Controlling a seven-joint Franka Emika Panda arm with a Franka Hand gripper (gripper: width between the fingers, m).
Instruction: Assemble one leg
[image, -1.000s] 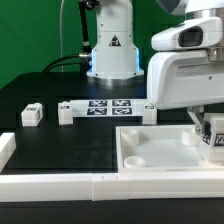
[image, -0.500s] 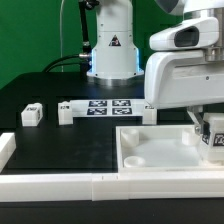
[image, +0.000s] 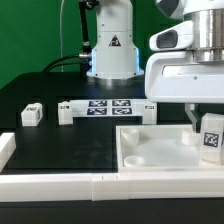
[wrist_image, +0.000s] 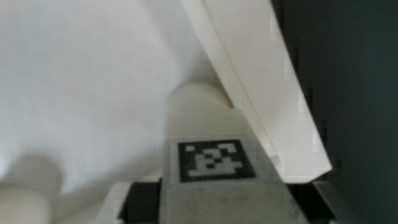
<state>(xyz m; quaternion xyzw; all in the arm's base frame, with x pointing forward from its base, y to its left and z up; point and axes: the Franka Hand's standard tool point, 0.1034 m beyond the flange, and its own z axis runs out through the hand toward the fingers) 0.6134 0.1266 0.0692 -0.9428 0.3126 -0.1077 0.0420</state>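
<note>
My gripper (image: 210, 130) is shut on a leg (image: 211, 136), a small white block with a black-and-white tag, at the exterior view's right. It holds the leg over the far right part of the large white square tray-like part (image: 160, 150). In the wrist view the leg (wrist_image: 214, 140) stands between my dark fingers (wrist_image: 139, 200), pointing at the tray's inner corner by its raised rim (wrist_image: 267, 90). Two more legs (image: 31, 114) (image: 67, 111) lie on the black table at the exterior view's left.
The marker board (image: 108, 107) lies at the table's middle, in front of the robot base (image: 110, 50). A white rail (image: 60, 185) runs along the front edge, with a white block (image: 5, 150) at the exterior view's left. A further small white part (image: 148, 108) sits right of the marker board.
My gripper has closed on the leg. The other parts have not moved.
</note>
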